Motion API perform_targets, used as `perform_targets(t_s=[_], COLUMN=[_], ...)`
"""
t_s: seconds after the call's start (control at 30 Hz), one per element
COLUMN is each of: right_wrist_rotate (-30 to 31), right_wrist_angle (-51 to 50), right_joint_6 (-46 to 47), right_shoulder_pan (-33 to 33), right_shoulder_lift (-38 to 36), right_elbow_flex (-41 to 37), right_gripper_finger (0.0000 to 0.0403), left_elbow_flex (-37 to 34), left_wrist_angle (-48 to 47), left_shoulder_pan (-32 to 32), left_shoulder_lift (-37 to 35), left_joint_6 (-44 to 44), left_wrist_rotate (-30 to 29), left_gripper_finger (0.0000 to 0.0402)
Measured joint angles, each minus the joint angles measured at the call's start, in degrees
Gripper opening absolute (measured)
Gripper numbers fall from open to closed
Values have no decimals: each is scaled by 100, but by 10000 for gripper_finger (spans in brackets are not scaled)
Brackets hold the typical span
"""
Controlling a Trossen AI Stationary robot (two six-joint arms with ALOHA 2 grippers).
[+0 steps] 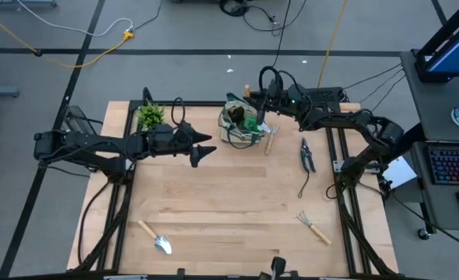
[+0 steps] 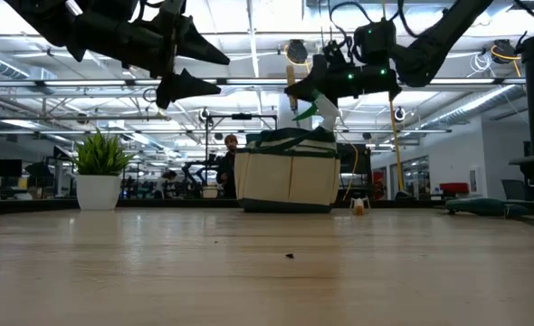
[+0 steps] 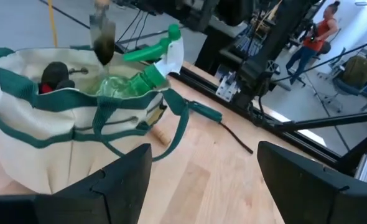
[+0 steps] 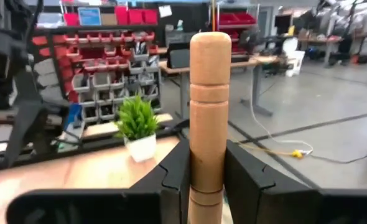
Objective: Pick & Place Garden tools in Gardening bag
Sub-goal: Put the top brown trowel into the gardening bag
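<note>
Two dark arms are seen over a pale wooden table [image 1: 237,210] with a smooth plank grain. The largest task item is the gardening bag [image 1: 240,124], a round beige fabric tote with dark green trim and looped handles, set at the far middle of the table. Inside it are seen a green spray bottle [image 3: 147,68] of clear plastic with a white nozzle, and a red-black glove [image 3: 53,78]; a silver blade [image 3: 102,37] hangs point-down into its mouth. A small potted plant [image 1: 150,115] in a white pot is placed at the far left corner.

Green-handled pruning shears [image 1: 306,155] are laid to the right of the bag, and another wooden handle [image 1: 269,142] is seen just beside the bag's right side. A wooden-handled trowel [image 1: 155,237] lies near the front left, a hand rake [image 1: 313,226] near the front right.

The right gripper [image 4: 207,177] is held above the bag, its fingers clamped on a smooth turned wooden handle [image 4: 208,106] kept upright. The left gripper [image 1: 202,148] is held in the air to the left of the bag, its fingers spread wide with nothing between them.
</note>
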Motion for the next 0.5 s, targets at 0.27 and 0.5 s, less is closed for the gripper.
perform_targets(t_s=[0.27,0.5], right_wrist_rotate=[-416,-436], right_wrist_angle=[688,724], right_joint_6=[322,355], right_shoulder_pan=[-122,-154], right_shoulder_lift=[573,641], right_elbow_flex=[0,0], right_gripper_finger=[61,61], left_elbow_flex=[0,0], left_wrist_angle=[0,-14], left_shoulder_pan=[-2,-39], left_shoulder_lift=[0,0], left_joint_6=[-4,0], left_wrist_rotate=[9,14], left_gripper_finger=[296,296])
